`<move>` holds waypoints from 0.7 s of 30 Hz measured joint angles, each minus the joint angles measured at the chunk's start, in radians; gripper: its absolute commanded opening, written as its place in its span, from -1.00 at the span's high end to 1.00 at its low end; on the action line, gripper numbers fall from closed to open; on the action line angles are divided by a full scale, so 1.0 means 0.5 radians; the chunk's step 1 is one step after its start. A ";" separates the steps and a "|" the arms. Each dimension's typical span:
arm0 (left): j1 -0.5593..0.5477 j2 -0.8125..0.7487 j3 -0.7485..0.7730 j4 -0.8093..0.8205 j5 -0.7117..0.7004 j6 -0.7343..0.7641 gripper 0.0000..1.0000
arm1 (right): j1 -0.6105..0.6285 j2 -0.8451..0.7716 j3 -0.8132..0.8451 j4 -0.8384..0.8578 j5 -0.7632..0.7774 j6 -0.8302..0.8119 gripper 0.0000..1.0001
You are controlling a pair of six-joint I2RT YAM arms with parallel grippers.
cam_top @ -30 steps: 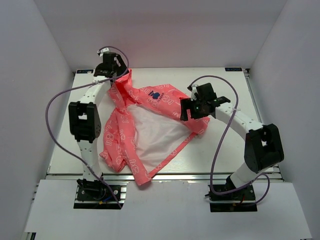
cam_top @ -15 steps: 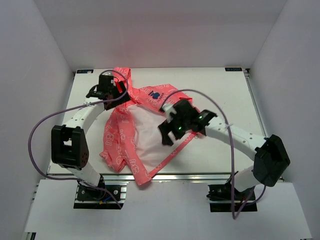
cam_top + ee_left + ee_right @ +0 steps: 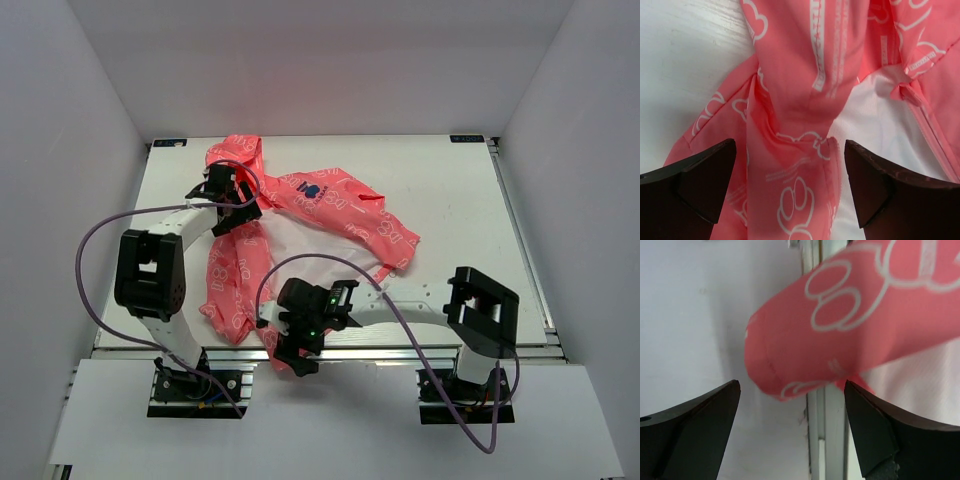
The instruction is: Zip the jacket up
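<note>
1. The desk (image 3: 460,220) spread beneath both arms.
2. The jacket (image 3: 335,200) lay unzipped on it, white lining showing.
3. The left claw (image 3: 790,150) gaped wide, with bunched pink fabric directly below it.
4. The right claw (image 3: 791,390) gaped wide, with the jacket's hem corner just ahead of it.

The left arm (image 3: 150,275) rises from its base, bends at the elbow and reaches away and to the right, with its wrist tipped downward. The left gripper (image 3: 232,190) has its dark fingers (image 3: 700,180) spread wide and grips nothing. The right arm (image 3: 485,310) folds sharply at the elbow and lies low, its forearm stretched leftward across the front. The right gripper (image 3: 292,352) points to the near left, its jaws also gaping wide and closed on nothing.
</note>
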 measured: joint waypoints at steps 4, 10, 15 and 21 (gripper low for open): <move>0.002 0.070 0.001 0.077 -0.020 -0.008 -0.93 | 0.016 0.066 -0.001 0.198 0.132 0.047 0.65; 0.020 0.188 0.083 0.085 -0.055 -0.021 -0.56 | 0.015 -0.057 -0.056 0.285 0.665 0.246 1.00; 0.042 0.387 0.295 0.087 -0.071 -0.022 -0.47 | 0.015 -0.247 0.140 -0.086 1.192 0.256 1.00; 0.070 0.682 0.668 0.021 -0.088 -0.075 -0.43 | -0.033 -0.341 0.411 -0.542 2.014 0.330 1.00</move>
